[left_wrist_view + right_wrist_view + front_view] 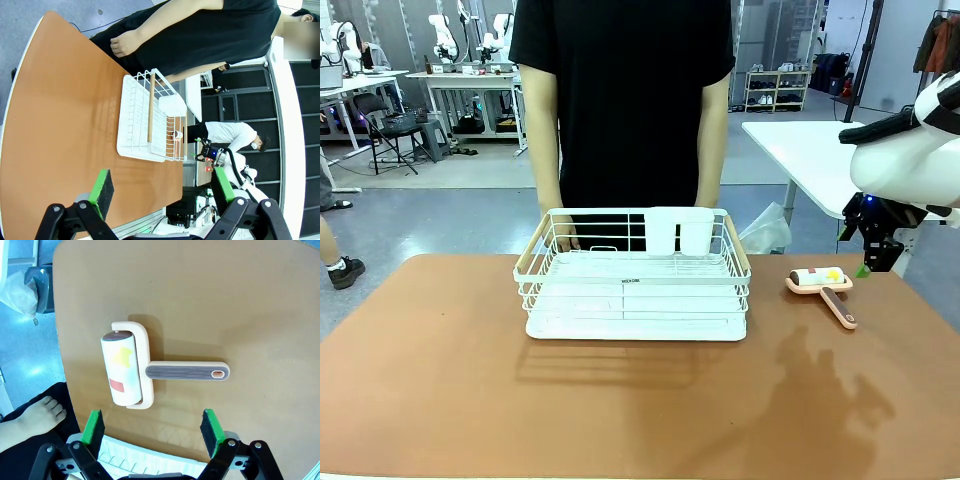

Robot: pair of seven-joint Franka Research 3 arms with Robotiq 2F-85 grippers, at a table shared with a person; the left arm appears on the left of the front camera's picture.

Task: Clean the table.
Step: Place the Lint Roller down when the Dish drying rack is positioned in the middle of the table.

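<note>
Green-padded fingers of the right claw are spread wide above a lint roller, nothing grasped. Equally parted and empty is the left claw. On the reddish-brown table a white wire rack is set before a person.

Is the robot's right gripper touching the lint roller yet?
Apart. In the right wrist view the right gripper is open, with bare table showing between its green pads and the lint roller.
</note>
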